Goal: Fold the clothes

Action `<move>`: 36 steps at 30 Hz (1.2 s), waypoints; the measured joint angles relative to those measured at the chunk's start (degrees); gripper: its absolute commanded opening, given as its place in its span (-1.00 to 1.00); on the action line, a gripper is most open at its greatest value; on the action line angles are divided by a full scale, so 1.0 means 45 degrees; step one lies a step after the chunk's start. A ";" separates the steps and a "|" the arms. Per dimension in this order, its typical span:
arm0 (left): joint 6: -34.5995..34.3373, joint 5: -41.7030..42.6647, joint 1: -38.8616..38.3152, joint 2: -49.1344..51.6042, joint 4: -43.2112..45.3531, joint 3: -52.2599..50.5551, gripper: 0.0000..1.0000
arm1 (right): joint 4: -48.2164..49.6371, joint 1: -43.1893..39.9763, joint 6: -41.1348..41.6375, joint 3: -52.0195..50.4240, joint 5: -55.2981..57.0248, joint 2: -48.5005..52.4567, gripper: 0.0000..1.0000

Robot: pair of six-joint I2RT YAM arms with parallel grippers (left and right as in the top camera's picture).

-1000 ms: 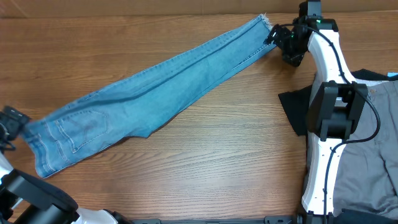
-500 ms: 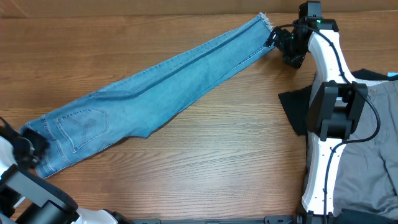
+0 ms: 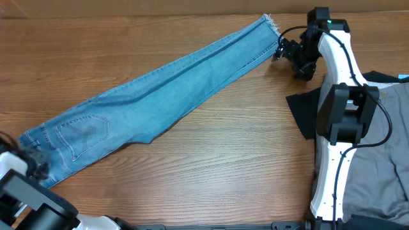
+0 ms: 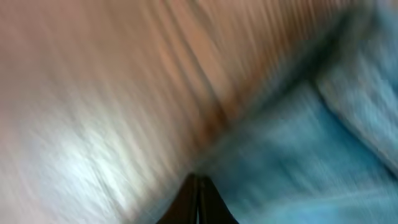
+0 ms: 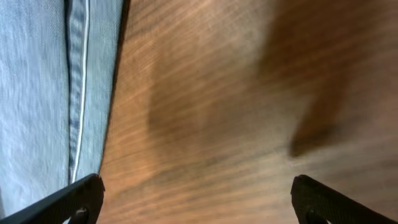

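Diagonally across the wooden table (image 3: 223, 166), the light-blue jeans (image 3: 160, 96) lie flat with the legs stacked as 1. The waistband sits at the lower left of the overhead frame and the frayed hem (image 3: 271, 23) at the upper right. They are laid out at full length, probably so that each arm can reach 1 end for the fold.

Along the right edge stands the white right arm (image 3: 342, 70). A grey garment (image 3: 390, 128) and a black cloth (image 3: 300, 112) lie at its base, set aside from the work.

The right gripper (image 5: 199, 205) hovers just beside the hem without touching it. Its 2 fingers are spread wide over bare wood, placed to close on the cuff.

At the lower left, the left gripper (image 3: 32, 163) sits at the waistband corner, near the stitched back pocket (image 3: 83, 134). Its wrist view is heavily blurred. The fingertips (image 4: 199, 186) look pressed together at the denim's edge, and no cloth shows between them.
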 measured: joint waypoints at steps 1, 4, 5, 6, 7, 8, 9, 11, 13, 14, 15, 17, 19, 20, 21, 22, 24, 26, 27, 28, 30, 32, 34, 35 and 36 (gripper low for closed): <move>0.0019 -0.0131 0.0219 0.0000 0.0228 0.0126 -0.92 | -0.0117 0.0005 -0.0087 0.0000 -0.0015 -0.0117 1.00; 0.0058 -0.0306 0.0597 0.0000 0.0515 0.0593 -0.92 | -0.0049 0.0019 -0.0515 0.0000 -0.0155 -0.0486 0.89; 0.0063 -0.0189 0.0627 0.0000 0.0505 0.0767 -0.92 | 0.0083 0.0044 -0.0680 0.0000 -0.0175 -0.0588 0.86; 0.0068 0.0073 0.0627 0.0000 0.0466 0.0913 -0.91 | 0.0340 0.0073 -0.0821 0.0000 -0.0209 -0.0670 0.78; 0.0078 0.0442 0.0612 0.0000 0.0393 0.1020 -0.86 | 0.0636 0.0102 -0.0933 0.0000 -0.0248 -0.0733 0.61; 0.0117 0.0826 0.0583 0.0000 0.0311 0.1088 -0.81 | 0.0942 0.0141 -0.1030 0.0000 -0.0257 -0.0763 0.41; 0.0112 0.1331 0.0549 0.0000 0.0204 0.1127 -0.78 | 0.1326 0.0189 -0.1137 0.0000 -0.0248 -0.0777 0.30; 0.0117 0.2419 0.0442 0.0000 -0.0189 0.1161 -0.75 | 0.2021 0.0267 -0.1001 0.0000 -0.0170 -0.0777 0.18; 0.0117 0.3279 0.0277 0.0000 -0.0724 0.1171 -0.67 | 0.2608 0.0335 -0.0680 0.0000 -0.0092 -0.0777 0.33; 0.0146 0.3628 0.0189 0.0000 -0.0991 0.1171 -0.59 | 0.2851 0.0350 -0.0568 0.0000 -0.0068 -0.0777 0.40; 0.0214 0.3891 0.0112 0.0000 -0.1219 0.1171 -0.51 | 0.3050 0.0355 -0.0500 -0.0005 -0.0049 -0.0777 0.41; 0.0345 0.4405 0.0000 0.0000 -0.1593 0.1171 -0.49 | 0.3342 0.0350 -0.0457 -0.0029 0.0000 -0.0777 0.43; 0.0403 0.4809 -0.0049 0.0000 -0.1914 0.1171 -0.46 | 0.3473 0.0350 -0.0364 -0.0039 0.0092 -0.0777 0.47; 0.0452 0.5008 -0.0073 0.0000 -0.2040 0.1171 -0.44 | 0.3570 0.0350 -0.0316 -0.0053 0.0194 -0.0777 0.48; 0.0500 0.5226 -0.0083 0.0000 -0.2127 0.1171 -0.43 | 0.3638 0.0350 -0.0277 -0.0063 0.0330 -0.0777 0.48; 0.0549 0.5421 -0.0083 0.0000 -0.2186 0.1171 -0.42 | 0.3711 0.0350 -0.0223 -0.0063 0.0423 -0.0758 0.48; 0.0704 0.5945 -0.0097 0.0000 -0.2336 0.1171 -0.39 | 0.4080 0.0350 -0.0102 -0.0063 0.0597 -0.0627 0.48; 0.0865 0.6436 -0.0102 -0.0024 -0.2569 0.1175 -0.38 | 0.4507 0.0350 0.0044 -0.0063 0.0665 -0.0364 0.47; 0.0971 0.6625 -0.0102 -0.0053 -0.2686 0.1175 -0.36 | 0.4721 0.0350 0.0107 -0.0063 0.0680 -0.0209 0.48; 0.1069 0.6800 -0.0102 -0.0102 -0.2783 0.1175 -0.34 | 0.4862 0.0350 0.0146 -0.0063 0.0695 -0.0029 0.47; 0.1345 0.7174 -0.0102 -0.0311 -0.2939 0.1175 -0.31 | 0.5119 0.0355 0.0301 -0.0063 0.0704 0.0369 0.48; 0.1554 0.7451 -0.0102 -0.0573 -0.3050 0.1175 -0.29 | 0.5484 0.0374 0.0418 -0.0073 0.0690 0.0806 0.47; 0.1715 0.7665 -0.0102 -0.0855 -0.3283 0.1180 -0.28 | 0.5892 0.0398 0.0500 -0.0068 0.0588 0.1103 0.47; 0.1749 0.7698 -0.0102 -0.0923 -0.3322 0.1185 -0.27 | 0.6023 0.0432 0.0602 -0.0044 0.0549 0.1107 0.47; 0.1875 0.7810 -0.0102 -0.1044 -0.3517 0.1185 -0.27 | 0.6076 0.0461 0.0651 -0.0049 0.0515 0.1166 0.47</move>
